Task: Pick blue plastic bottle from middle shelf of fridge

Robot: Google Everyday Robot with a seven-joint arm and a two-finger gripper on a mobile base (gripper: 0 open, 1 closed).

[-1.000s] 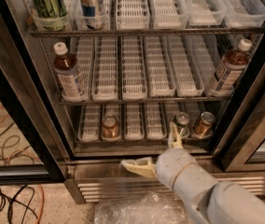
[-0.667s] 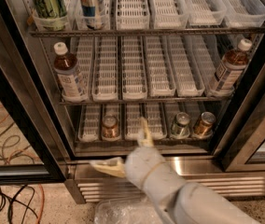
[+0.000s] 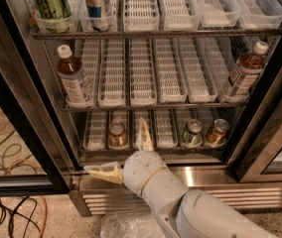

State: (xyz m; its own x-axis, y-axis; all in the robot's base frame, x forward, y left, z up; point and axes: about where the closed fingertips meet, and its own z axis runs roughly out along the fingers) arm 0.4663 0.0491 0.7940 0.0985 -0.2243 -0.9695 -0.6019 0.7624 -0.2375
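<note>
Two small clear bottles of brown drink with white caps and pale labels stand on the middle shelf (image 3: 151,104) of the fridge (image 3: 29,123). One blue plastic bottle (image 3: 74,78) is in the far left lane. The other one (image 3: 243,73) is at the far right, beside the door frame. The white lane trays between them hold nothing. My gripper (image 3: 123,152) is open and empty, low in front of the bottom shelf. One finger (image 3: 143,133) points up and the other finger (image 3: 104,171) points left. It is well below both bottles.
A green-labelled bottle (image 3: 51,1) and another bottle (image 3: 97,4) stand on the top shelf. Short cans (image 3: 117,134) (image 3: 193,132) (image 3: 216,131) sit on the bottom shelf. A louvred grille (image 3: 260,195) runs along the base. Cables (image 3: 7,217) lie on the floor at left.
My gripper has swung left from in front of the right-hand cans to the left-centre of the bottom shelf. The bottles have not moved.
</note>
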